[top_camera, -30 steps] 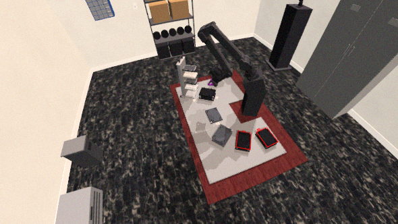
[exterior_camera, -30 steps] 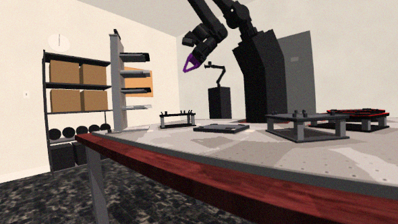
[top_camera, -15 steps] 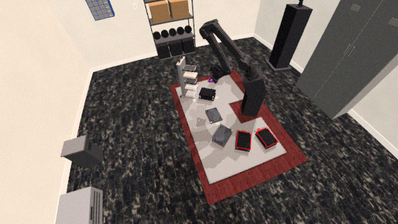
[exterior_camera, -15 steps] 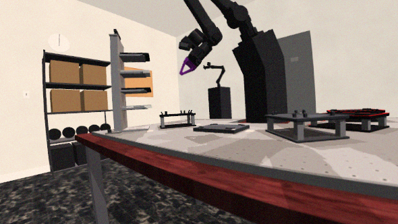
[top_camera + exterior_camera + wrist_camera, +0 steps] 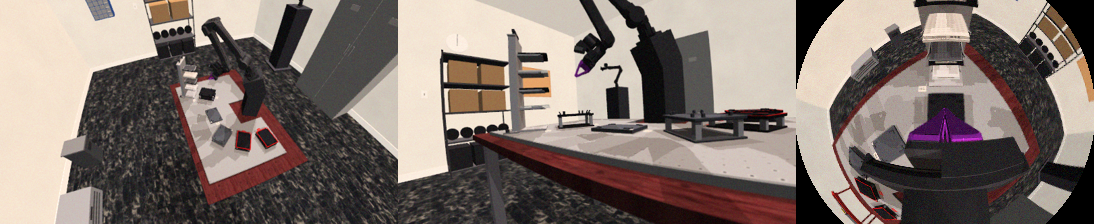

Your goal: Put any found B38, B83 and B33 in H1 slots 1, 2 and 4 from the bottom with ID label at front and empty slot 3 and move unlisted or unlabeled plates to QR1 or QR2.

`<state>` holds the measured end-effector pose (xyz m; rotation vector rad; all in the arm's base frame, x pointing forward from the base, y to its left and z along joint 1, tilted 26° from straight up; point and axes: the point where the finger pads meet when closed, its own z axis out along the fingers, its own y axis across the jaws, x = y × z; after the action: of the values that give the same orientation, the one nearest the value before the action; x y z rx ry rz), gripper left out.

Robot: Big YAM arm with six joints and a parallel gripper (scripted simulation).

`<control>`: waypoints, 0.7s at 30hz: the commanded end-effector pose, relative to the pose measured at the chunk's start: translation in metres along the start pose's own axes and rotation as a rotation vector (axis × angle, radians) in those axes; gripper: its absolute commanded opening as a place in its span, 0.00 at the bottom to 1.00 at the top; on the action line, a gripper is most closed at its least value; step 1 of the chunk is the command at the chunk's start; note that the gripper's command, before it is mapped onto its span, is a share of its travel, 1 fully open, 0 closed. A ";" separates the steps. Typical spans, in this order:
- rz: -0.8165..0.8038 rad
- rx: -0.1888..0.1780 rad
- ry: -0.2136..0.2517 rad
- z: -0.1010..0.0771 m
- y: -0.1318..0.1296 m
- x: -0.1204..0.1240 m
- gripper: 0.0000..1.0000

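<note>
The plate hotel H1 [image 5: 183, 78] stands at the far left of the deck, a grey post with four shelves [image 5: 532, 81]. Pale plates show on its shelves in the wrist view [image 5: 945, 38]; I cannot read any labels. My gripper [image 5: 581, 71] has purple fingers, shut and empty, and hangs in the air to the right of the hotel at about the height of the upper shelves. It also shows in the wrist view [image 5: 945, 131], pointing toward the hotel's open front. A black raised nest [image 5: 207, 93] stands just in front of the hotel.
A flat dark nest [image 5: 214, 115] and a grey raised nest [image 5: 222, 135] lie mid-deck. Two red-edged quarantine nests [image 5: 243, 140] [image 5: 266, 137] sit at the near right. The arm's black base column [image 5: 253, 96] stands at the deck's right side.
</note>
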<state>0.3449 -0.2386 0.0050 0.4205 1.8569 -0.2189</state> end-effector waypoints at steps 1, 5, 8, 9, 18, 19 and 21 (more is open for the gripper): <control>-0.015 0.014 -0.003 0.000 -0.009 -0.002 0.00; -0.012 0.014 0.006 -0.015 -0.006 -0.007 1.00; -0.013 0.014 0.004 -0.021 -0.006 -0.014 1.00; -0.013 0.014 0.003 -0.023 -0.006 -0.017 1.00; -0.016 0.014 -0.003 -0.040 -0.006 -0.037 1.00; -0.016 0.014 -0.003 -0.040 -0.006 -0.037 1.00; -0.015 0.014 -0.005 -0.044 -0.006 -0.043 1.00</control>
<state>0.3233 -0.2342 0.0559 0.4073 1.8496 -0.2305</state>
